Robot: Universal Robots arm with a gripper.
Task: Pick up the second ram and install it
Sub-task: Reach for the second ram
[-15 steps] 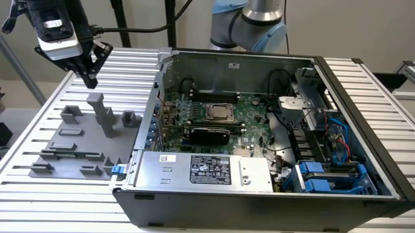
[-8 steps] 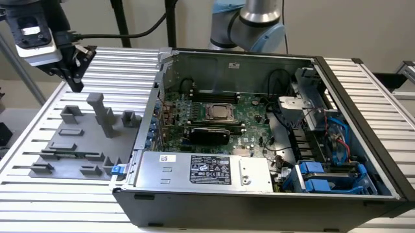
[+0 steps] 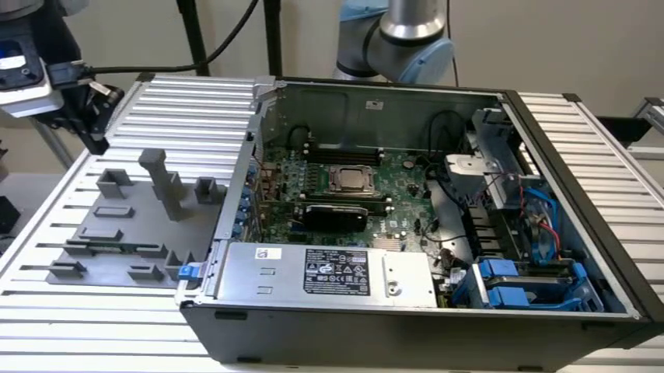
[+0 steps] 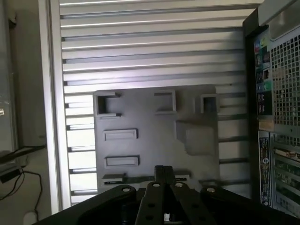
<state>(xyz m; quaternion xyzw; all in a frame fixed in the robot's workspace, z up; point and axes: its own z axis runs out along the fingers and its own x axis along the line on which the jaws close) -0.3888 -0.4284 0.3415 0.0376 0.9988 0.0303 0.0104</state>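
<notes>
A thin green ram stick (image 3: 107, 247) lies in a slot of the grey holder plate (image 3: 124, 225), on the exterior view's left, beside the open computer case (image 3: 415, 194). My gripper (image 3: 98, 140) hangs above the far left corner of the plate, well clear of the stick and holding nothing. In the wrist view the gripper (image 4: 163, 172) looks down on the holder plate (image 4: 154, 131), its two fingers pressed together, shut. A narrow strip (image 4: 117, 180) that may be the ram runs across the plate just behind the fingertips. The motherboard (image 3: 343, 186) lies inside the case.
Grey upright blocks (image 3: 161, 183) rise from the holder plate, one tall. The case's metal wall (image 3: 249, 171) stands between the plate and the motherboard. A power supply (image 3: 322, 272) fills the near side of the case, with cables and blue drive bays (image 3: 529, 280) on the right. Everything rests on a ribbed aluminium table (image 3: 186, 101).
</notes>
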